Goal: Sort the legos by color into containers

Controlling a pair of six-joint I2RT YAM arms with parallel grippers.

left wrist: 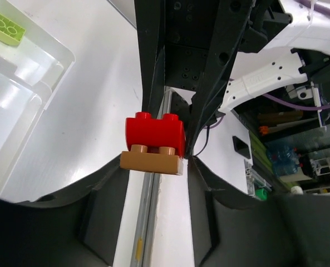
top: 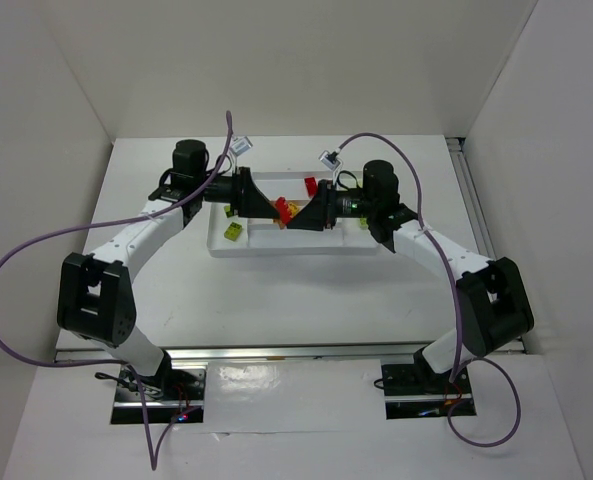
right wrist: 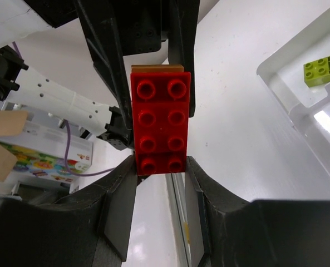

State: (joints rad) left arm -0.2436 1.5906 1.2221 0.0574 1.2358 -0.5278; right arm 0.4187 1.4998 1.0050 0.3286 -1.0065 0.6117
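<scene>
Two grippers are meeting above the white tray (top: 296, 252) on the table in the top view. The left gripper (top: 279, 208) and right gripper (top: 298, 218) are both at the stacked orange-red block (top: 289, 212) in mid-air. A few lime bricks (top: 233, 231) and one red brick (top: 310, 185) are lying in tray compartments.

Left wrist view: the left jaws are closing on the block's orange layer.

Right wrist view: the right jaws are pinching its red layer.

Progress, judged: partway. The block is not yet split, and both halves are awaiting compartments.
</scene>
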